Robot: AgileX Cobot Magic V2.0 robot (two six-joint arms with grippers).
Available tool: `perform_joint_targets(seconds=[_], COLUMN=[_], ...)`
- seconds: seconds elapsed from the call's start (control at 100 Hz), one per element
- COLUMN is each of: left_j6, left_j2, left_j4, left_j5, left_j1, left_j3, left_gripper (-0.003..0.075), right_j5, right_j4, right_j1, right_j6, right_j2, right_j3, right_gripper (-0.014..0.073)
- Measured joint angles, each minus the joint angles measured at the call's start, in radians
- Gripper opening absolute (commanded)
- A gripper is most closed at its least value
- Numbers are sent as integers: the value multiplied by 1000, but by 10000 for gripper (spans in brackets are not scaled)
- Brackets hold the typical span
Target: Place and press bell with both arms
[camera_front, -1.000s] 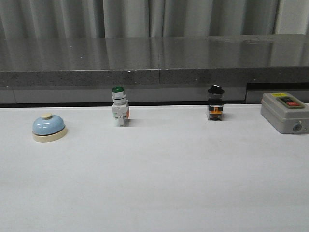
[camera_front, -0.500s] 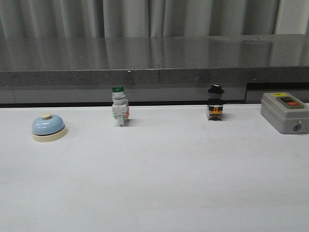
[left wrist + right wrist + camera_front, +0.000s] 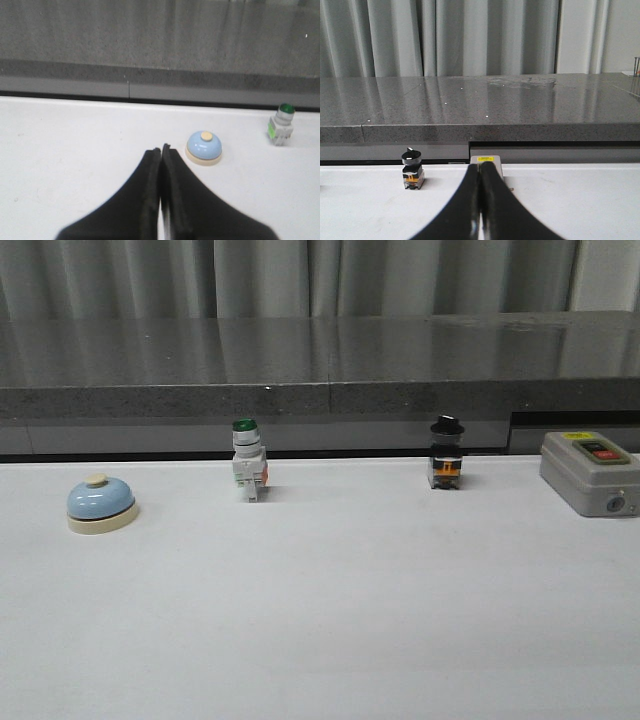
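Observation:
The light-blue bell [image 3: 101, 504] with cream base and button stands on the white table [image 3: 330, 610] at the far left in the front view. It also shows in the left wrist view [image 3: 204, 147], a short way beyond and beside my left gripper [image 3: 160, 148], which is shut and empty above the table. My right gripper [image 3: 480, 165] is shut and empty, with the grey box [image 3: 486, 161] mostly hidden behind its fingertips. Neither arm shows in the front view.
A green-capped white pushbutton switch [image 3: 248, 461] stands at the table's back, left of centre. A black-knobbed selector switch [image 3: 446, 453] stands right of centre. A grey box with red and black buttons [image 3: 591, 472] is at the far right. A dark stone ledge [image 3: 320, 370] runs behind.

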Motion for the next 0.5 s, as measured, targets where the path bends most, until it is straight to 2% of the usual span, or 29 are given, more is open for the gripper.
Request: perform_joint_targets(seconds=[0.16,0.26,0.33,0.45,0.5], left_j6=[15,49,90,120,122], left_j2=[188,287,352,450,494], left_j4=[0,-1,-9,-58,-85], left_j5=[99,108,108,110,110], left_j1=[0,0,0,0,0], left_j3=[-139,-206,-248,-308,-332], left_gripper=[-16,52,162,454,546], right_j5=[0,0,0,0,0], right_j4=[0,0,0,0,0], right_j1=[0,0,0,0,0], right_j6=[0,0,0,0,0], right_j2=[0,0,0,0,0], right_j3=[0,0,0,0,0], right_gripper=[-60,-60,-60,-60,-60])
